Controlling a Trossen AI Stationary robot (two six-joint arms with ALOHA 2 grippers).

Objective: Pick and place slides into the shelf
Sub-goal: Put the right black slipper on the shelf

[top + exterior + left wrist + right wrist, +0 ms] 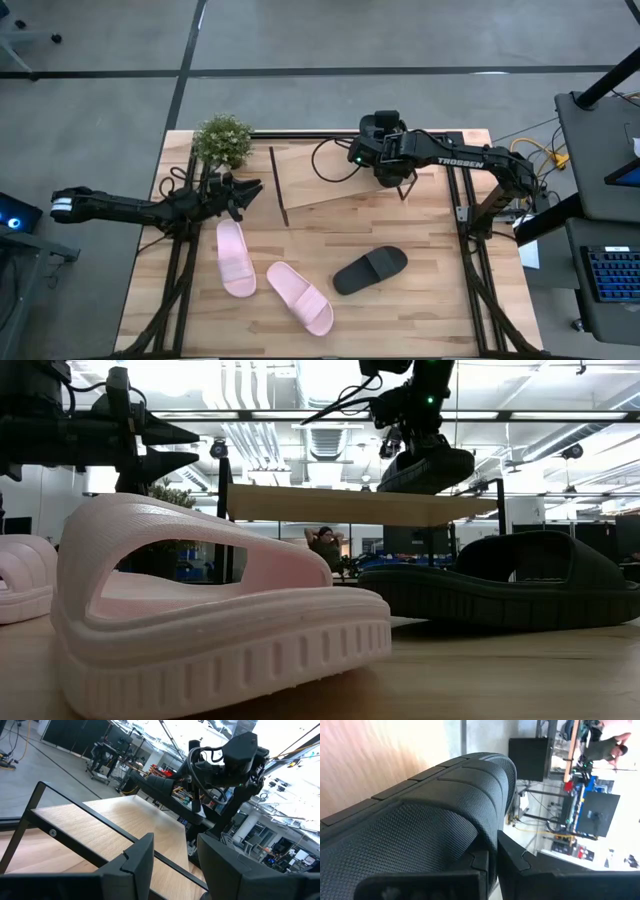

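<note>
The right gripper (392, 170) sits over the right end of the shelf (330, 185) in the upper middle of the high view, clenched on a black slide (420, 820). The right wrist view shows its fingers pinching the edge of that slide's ribbed strap, and in the low view the slide hangs at the upper right, just above the slanted board. The second black slide (370, 270) lies on the table (430, 310) right of centre. The two pale pink slides (236, 257) lie left of it, one along the left, the other (300, 297) angled toward the bottom centre.

These slides look like moulded foam: probably light, a little springy, matte enough not to slip. A pinch across the sole's rim or through the wide strap seems the safest hold, though a soft edge may flex and let the shoe droop or swing.

The left gripper (240, 190) waits at the upper left of the high view, near a small potted plant (222, 140), fingers apart and empty; its wrist view looks along the bare shelf board toward the other arm.

The table is pale butcher-block wood with black frame rails. Beyond it is an open workshop with bright ceiling lights, benches and monitors; a person sits far back, visible under the shelf in the low view.
</note>
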